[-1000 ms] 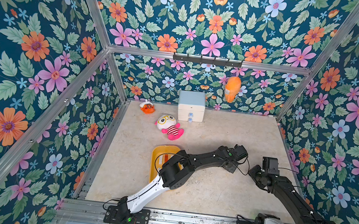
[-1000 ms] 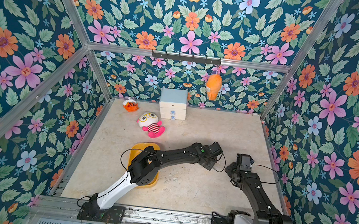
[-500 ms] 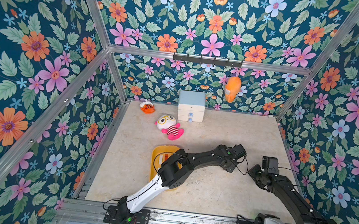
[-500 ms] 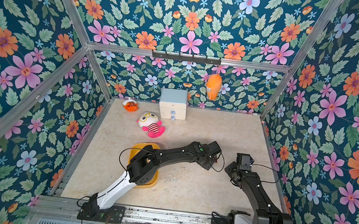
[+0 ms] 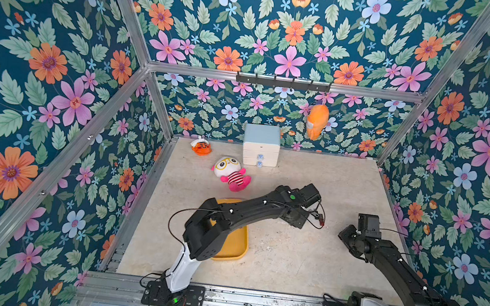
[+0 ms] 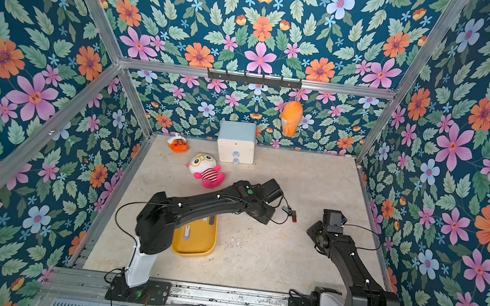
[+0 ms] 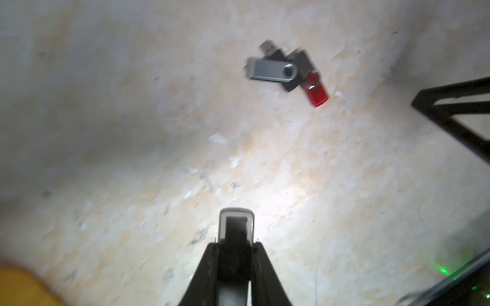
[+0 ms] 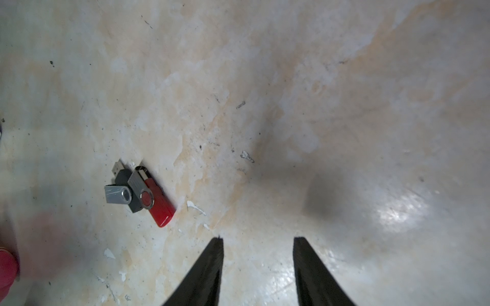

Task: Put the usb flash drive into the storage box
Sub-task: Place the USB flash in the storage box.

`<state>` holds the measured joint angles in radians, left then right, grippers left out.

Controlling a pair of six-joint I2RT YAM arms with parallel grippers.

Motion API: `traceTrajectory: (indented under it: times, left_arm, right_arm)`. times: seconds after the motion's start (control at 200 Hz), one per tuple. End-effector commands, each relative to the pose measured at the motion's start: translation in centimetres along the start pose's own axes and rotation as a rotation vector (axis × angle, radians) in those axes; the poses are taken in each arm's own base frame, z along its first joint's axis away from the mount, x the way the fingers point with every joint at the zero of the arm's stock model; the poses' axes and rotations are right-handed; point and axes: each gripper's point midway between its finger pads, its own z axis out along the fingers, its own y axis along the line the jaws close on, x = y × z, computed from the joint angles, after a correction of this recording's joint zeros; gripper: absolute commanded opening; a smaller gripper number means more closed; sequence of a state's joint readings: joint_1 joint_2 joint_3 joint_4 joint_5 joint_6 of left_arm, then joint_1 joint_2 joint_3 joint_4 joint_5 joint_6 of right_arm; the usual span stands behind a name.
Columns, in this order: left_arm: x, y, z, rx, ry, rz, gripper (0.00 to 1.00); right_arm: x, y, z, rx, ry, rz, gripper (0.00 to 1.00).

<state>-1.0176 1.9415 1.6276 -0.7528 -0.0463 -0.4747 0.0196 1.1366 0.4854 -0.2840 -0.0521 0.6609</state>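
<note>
In both top views the storage box (image 5: 236,249) (image 6: 205,249) sits on the desk (image 5: 287,260) near the left arm's base, half hidden under that arm's forearm. The left claw hangs well apart from it, beside a red drive (image 6: 294,219). The carry would have to fold the arm back over its own elbow, so a hurried swing could clip the box's rim or release short of it.

In the left wrist view the left claw (image 7: 235,242) is pinched tight on a small pale-rimmed piece, seemingly the usb flash drive (image 7: 236,218). Only its end shows, and blur hides how deep the grip goes. A shallow pinch could let it pivot or drop in transit. The red drive and a black drive (image 7: 299,63) lie touching each other on the desk, apart from the claw.

In the right wrist view the right claw (image 8: 258,239) hovers empty, jaws apart, near that pair. If it drifted in, it could scatter them or meet the left arm.
</note>
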Motion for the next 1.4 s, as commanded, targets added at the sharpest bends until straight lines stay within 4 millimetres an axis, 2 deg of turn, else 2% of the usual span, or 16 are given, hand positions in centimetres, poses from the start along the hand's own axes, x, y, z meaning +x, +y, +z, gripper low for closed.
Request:
traceTrajectory:
  times: [0.0, 0.165, 0.225, 0.3, 0.58, 0.755, 0.925, 1.22, 1.395]
  left_arm:
    - [2.6, 5.8, -1.8, -0.099, -0.019, -0.134, 0.15]
    - [7.6, 14.1, -3.1, -0.198, -0.015, -0.338, 0.15]
    - [9.0, 16.0, -3.2, -0.250, -0.001, -0.374, 0.15]
    - [10.5, 17.1, -2.6, -0.282, 0.017, -0.409, 0.15]
    - [14.8, 18.3, 0.7, -0.313, 0.068, -0.501, 0.14]
    - [16.5, 19.0, 1.4, -0.339, 0.077, -0.532, 0.15]
    - [17.5, 19.7, 1.2, -0.383, 0.086, -0.536, 0.17]
    - [16.8, 19.7, -0.1, -0.380, 0.071, -0.532, 0.46]
    - [15.4, 19.0, -2.1, -0.348, 0.046, -0.524, 0.54]
  right_arm:
    - [-0.3, 0.4, -0.1, -0.016, -0.013, -0.009, 0.49]
    - [-0.3, 0.4, 0.0, -0.016, -0.009, -0.011, 0.49]
    - [-0.3, 0.4, 0.0, -0.014, -0.005, -0.009, 0.49]
    - [-0.2, 0.4, 0.0, -0.012, -0.004, -0.009, 0.49]
    - [-0.3, 0.4, 0.0, -0.013, -0.007, -0.009, 0.48]
    - [-0.3, 0.4, 0.0, -0.014, -0.008, -0.009, 0.49]
    - [-0.3, 0.4, 0.1, -0.011, -0.005, -0.009, 0.49]
    - [-0.2, 0.3, 0.2, -0.006, 0.002, -0.008, 0.49]
    - [-0.3, 0.3, 0.2, -0.003, 0.000, -0.008, 0.49]
